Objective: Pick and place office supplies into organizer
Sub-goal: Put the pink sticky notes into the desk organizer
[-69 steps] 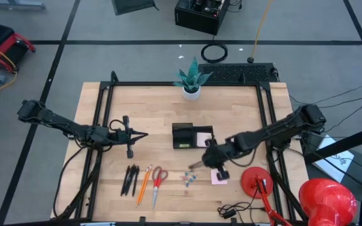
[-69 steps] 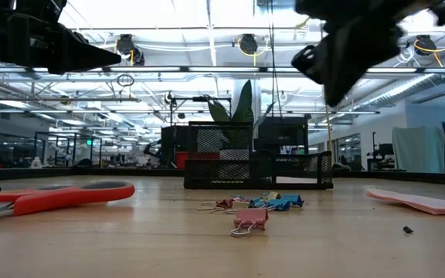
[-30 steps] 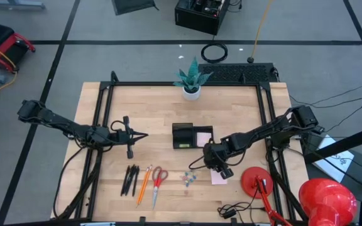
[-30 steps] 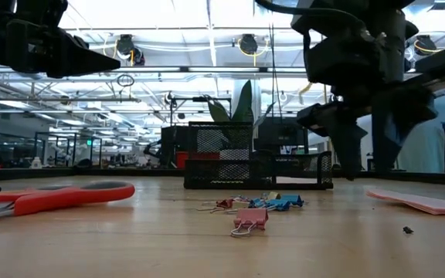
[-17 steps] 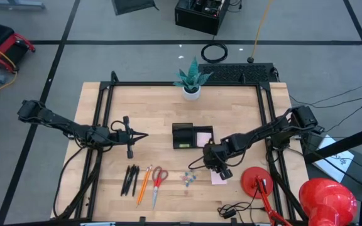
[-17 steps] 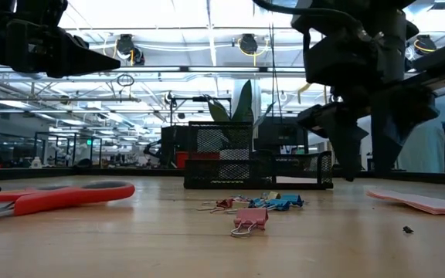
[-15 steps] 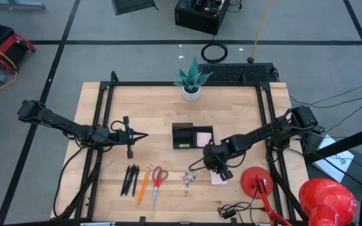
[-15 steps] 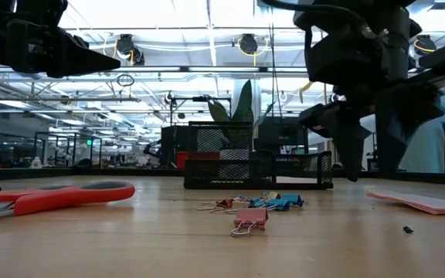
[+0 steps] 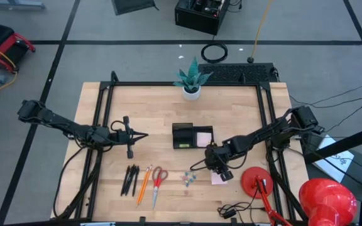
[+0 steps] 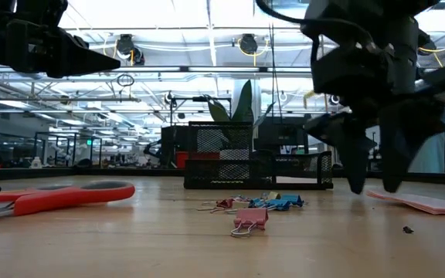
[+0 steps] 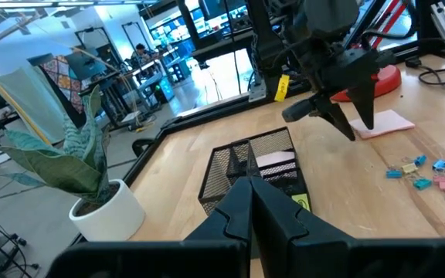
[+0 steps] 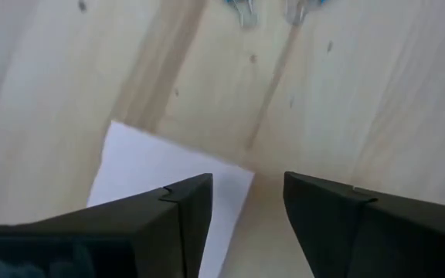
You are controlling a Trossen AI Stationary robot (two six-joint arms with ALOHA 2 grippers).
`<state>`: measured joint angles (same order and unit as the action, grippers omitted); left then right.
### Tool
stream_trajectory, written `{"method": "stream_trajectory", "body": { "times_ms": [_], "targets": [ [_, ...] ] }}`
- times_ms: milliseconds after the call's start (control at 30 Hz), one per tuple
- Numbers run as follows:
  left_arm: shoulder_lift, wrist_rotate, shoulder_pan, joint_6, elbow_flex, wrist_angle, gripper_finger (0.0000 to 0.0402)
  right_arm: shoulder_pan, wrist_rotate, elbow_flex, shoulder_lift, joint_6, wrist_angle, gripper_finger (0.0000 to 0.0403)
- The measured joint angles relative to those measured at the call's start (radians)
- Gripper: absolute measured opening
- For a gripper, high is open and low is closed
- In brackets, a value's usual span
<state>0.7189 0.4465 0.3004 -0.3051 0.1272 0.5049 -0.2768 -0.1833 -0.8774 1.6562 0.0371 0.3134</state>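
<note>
Pink sticky-note pad [image 9: 218,178] flat on the worktop [image 9: 156,113], near right of centre, just right of the small clips [image 9: 188,179]. Directly above its left edge, right end effector [image 10: 371,184] pointing down, fingers [image 12: 178,210] parted around a corner of the pad, gripping nothing. Black mesh organizer [image 9: 191,136] at centre, a pink item already in its right compartment. Scissors [image 9: 158,182], orange pencils [image 9: 144,184] and black pens [image 9: 130,179] laid side by side near left. Left end effector [image 9: 129,135] raised left of the organizer, fingers pressed together, empty. Potted plant [image 9: 191,80] at the far edge.
</note>
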Motion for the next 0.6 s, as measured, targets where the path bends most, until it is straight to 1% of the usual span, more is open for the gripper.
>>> {"method": "stream_trajectory", "body": {
  "times_ms": [133,533,600],
  "targets": [
    [0.0,0.0,0.0,0.0,0.0,0.0,0.0015,0.0,-0.001,0.022,-0.002,-0.024,-0.006,0.0151],
    [0.0,0.0,0.0,-0.001,0.0,0.0,0.0015,0.0,-0.004,0.025,-0.002,-0.03,-0.029,0.0149],
    [0.0,0.0,0.0,-0.001,0.0,0.0,0.0015,0.0,-0.021,0.025,-0.005,-0.034,-0.032,0.0148]
  ]
}}
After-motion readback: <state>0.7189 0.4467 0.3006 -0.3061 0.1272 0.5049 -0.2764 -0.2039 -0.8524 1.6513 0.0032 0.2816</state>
